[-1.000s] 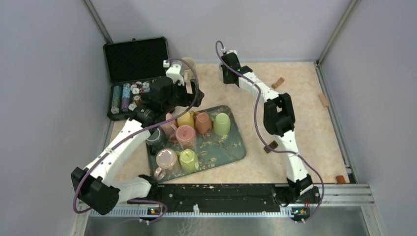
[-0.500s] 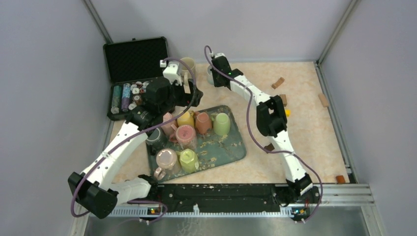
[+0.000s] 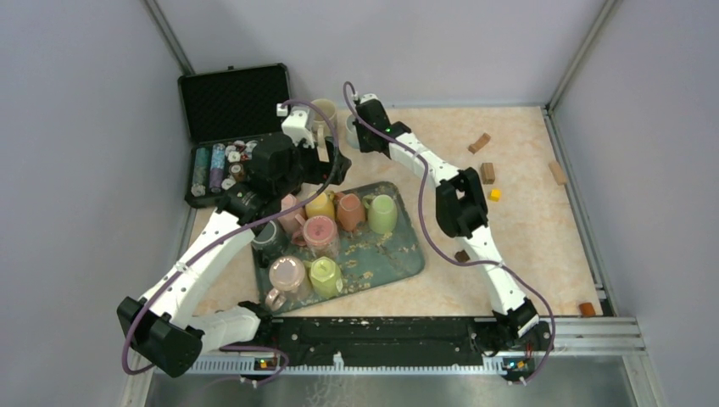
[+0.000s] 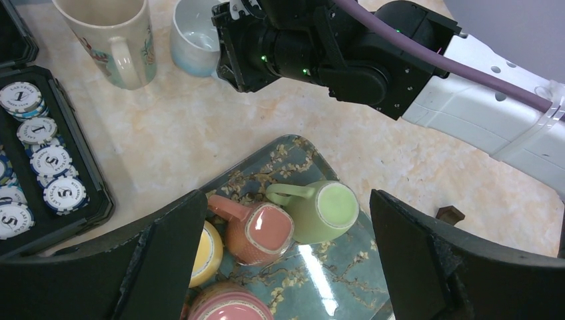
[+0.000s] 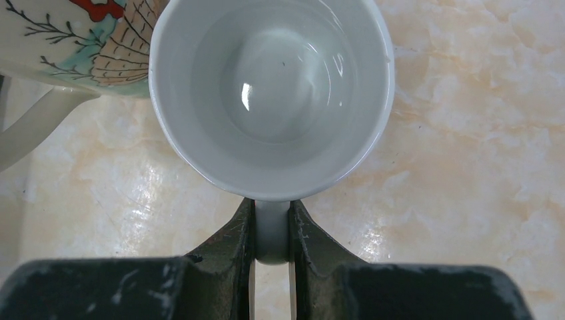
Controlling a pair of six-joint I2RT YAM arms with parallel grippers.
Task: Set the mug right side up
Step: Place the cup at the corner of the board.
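A white mug [image 5: 272,93] stands mouth up at the back of the table, close beside a tall cream patterned mug [image 5: 73,40]. My right gripper [image 5: 272,223] is shut on the white mug's handle, both fingers pressed against it. The overhead view shows this gripper [image 3: 362,129] just right of the cream mug [image 3: 324,110]. My left gripper [image 4: 286,207] hangs open above the tray, over an upside-down green mug [image 4: 330,210] and an upside-down salmon mug [image 4: 263,230], holding nothing.
The patterned teal tray [image 3: 398,254] carries several more mugs, most bottom up. An open black case [image 3: 225,127] of poker chips lies at the back left. Small wooden blocks [image 3: 487,172] and a yellow cube [image 3: 494,194] are scattered on the right.
My right arm has carried the white mug leftward along the back of the table to the cream mug. The left arm has barely shifted.
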